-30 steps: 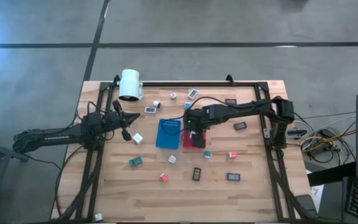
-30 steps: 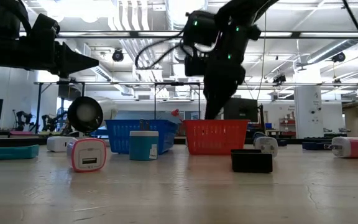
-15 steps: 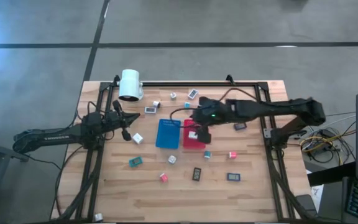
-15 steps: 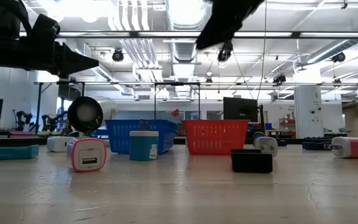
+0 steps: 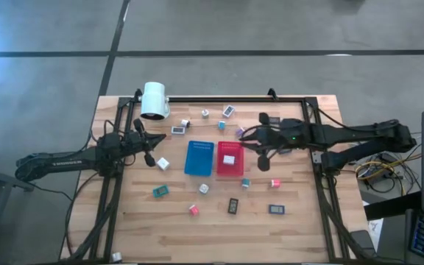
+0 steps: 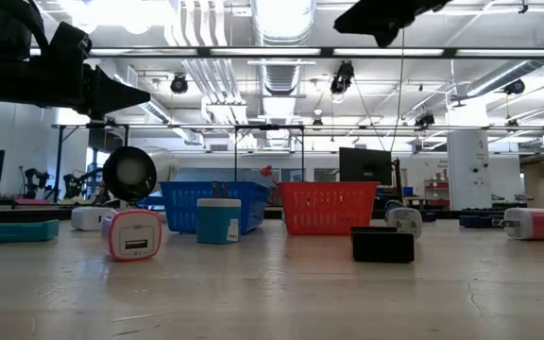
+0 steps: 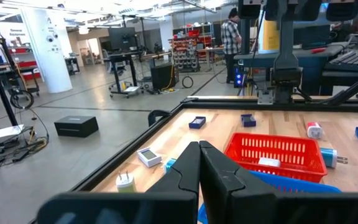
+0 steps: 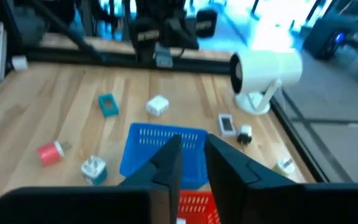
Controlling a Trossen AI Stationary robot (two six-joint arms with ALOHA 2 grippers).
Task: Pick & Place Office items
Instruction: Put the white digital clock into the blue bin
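Our right tool (image 5: 262, 140), right of the red tray (image 5: 230, 158), nearly closed and empty, is well above the neighbouring chargers (image 5: 246, 182); left tool (image 5: 151, 157) shut, empty.

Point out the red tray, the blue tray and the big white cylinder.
red tray (image 5: 230, 168): high view, bare floor near its front edge.
blue tray (image 5: 199, 157): high view, middle of its floor.
big white cylinder (image 5: 154, 99): high view, its curved side.
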